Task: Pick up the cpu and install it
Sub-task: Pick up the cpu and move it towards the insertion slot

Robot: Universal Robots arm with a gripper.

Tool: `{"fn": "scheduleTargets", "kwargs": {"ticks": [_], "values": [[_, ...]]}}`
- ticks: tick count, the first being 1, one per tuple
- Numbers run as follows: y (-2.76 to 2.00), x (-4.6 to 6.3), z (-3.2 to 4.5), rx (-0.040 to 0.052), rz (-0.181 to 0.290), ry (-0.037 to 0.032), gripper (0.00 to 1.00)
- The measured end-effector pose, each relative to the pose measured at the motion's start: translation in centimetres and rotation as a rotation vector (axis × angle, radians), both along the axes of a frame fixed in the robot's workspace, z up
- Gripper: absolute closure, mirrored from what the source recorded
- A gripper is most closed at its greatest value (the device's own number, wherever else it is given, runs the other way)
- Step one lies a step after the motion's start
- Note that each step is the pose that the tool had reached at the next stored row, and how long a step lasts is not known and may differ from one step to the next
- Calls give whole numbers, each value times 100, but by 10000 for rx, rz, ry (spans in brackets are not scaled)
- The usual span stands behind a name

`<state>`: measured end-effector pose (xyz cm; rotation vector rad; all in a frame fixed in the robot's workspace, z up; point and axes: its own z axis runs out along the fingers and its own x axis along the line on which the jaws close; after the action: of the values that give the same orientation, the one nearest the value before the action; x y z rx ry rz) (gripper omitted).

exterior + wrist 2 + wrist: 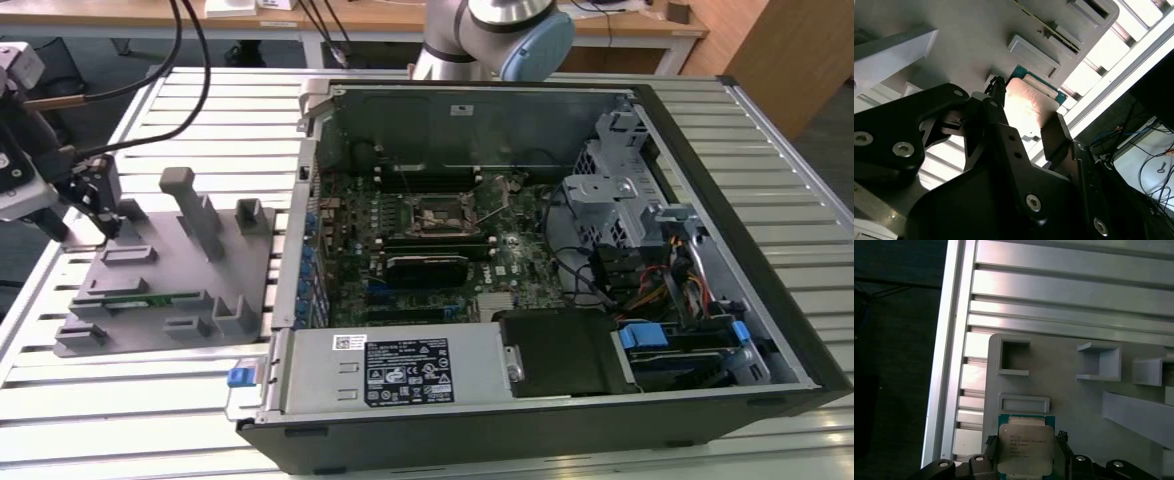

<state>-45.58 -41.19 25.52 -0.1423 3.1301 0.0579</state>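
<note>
End effector (1025,116) snug around one cpu (1026,447)

One cpu (1025,450), one computer case (467,115), one tray (167,262)

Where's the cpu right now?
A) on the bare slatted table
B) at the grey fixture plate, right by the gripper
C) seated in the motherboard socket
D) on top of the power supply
B: in the first wrist view the cpu sits against the grey fixture plate. In the exterior view the gripper is at that plate, well away from the motherboard socket.
</note>
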Motion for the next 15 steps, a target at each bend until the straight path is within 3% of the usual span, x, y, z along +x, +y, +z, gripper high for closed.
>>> {"fn": "scheduleTargets", "kwargs": {"ticks": [15], "values": [[0,0,93,1,0,-1,47]]}}
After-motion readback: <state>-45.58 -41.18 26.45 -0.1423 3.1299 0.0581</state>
